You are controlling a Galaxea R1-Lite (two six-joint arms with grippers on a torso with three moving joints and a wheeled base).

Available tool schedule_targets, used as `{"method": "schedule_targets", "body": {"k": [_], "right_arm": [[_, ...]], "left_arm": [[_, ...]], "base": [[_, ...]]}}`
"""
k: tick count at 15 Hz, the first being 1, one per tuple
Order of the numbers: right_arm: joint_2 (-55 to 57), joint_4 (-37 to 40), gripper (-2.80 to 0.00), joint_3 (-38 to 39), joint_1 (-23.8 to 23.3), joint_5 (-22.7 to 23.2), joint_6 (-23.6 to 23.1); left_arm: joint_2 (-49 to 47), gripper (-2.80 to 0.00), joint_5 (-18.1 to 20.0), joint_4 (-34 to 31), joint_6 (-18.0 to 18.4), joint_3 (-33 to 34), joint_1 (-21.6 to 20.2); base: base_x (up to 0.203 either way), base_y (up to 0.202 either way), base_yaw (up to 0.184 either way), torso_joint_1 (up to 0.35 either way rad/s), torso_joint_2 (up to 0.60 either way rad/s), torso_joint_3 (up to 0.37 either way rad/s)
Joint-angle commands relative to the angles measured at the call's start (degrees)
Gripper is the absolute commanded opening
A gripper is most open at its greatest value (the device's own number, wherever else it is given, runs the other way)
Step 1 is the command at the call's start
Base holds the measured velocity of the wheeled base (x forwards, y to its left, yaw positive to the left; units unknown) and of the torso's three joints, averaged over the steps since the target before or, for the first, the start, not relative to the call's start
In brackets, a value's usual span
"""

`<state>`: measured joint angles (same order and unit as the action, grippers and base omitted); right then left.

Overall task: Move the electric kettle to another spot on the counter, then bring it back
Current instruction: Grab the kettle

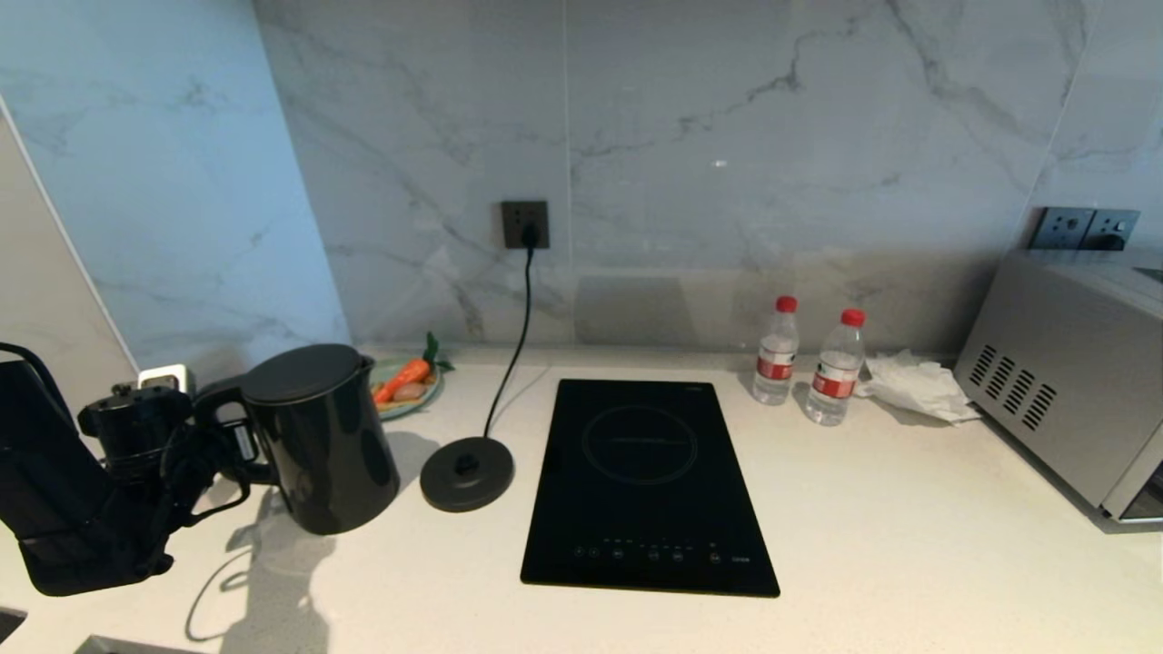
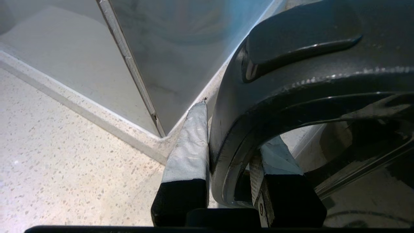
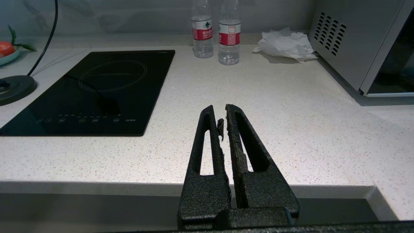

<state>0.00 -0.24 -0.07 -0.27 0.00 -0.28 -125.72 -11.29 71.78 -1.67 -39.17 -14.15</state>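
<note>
Left gripper (image 1: 213, 445) clamped on the loop handle of the electric kettle (image 1: 318, 436), at the left end of the counter (image 1: 909, 545).

The kettle tilts slightly and sits off its round corded base (image 1: 466, 472), which lies just to its right, between the kettle and the black induction hob (image 1: 645, 486). In the left wrist view the taped fingers (image 2: 190, 152) press the handle from both sides, the jaws closed on it. Behind the kettle a plate with a carrot (image 1: 409, 381) rests by the wall. Two water bottles (image 1: 804, 363), crumpled tissue (image 1: 918, 386) and a microwave (image 1: 1063, 381) stand to the right. The right gripper (image 3: 224, 116) hangs at the counter's front edge, jaws together and holding nothing.
</note>
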Motion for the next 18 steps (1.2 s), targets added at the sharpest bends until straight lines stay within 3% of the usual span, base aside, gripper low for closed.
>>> {"method": "schedule_targets", "body": {"k": [1,12,18], "right_arm": [[0.0,0.0,-2.8,0.0,0.0,0.0,0.0],[0.0,0.0,-2.8,0.0,0.0,0.0,0.0],[0.0,0.0,-2.8,0.1,0.0,0.0,0.0]], "left_arm": [[1.9,-2.8,0.0,0.6,-0.1,0.1,0.1],[3.3,-2.8,-0.8,-1.6,-1.8,-0.4,1.7],[4.0,-2.8,-1.2,-5.6,-6.9,-1.1,3.5]], "base": [[0.0,0.0,0.0,0.0,0.0,0.0],[0.0,0.0,0.0,0.0,0.0,0.0],[0.0,0.0,0.0,0.0,0.0,0.0]]}}
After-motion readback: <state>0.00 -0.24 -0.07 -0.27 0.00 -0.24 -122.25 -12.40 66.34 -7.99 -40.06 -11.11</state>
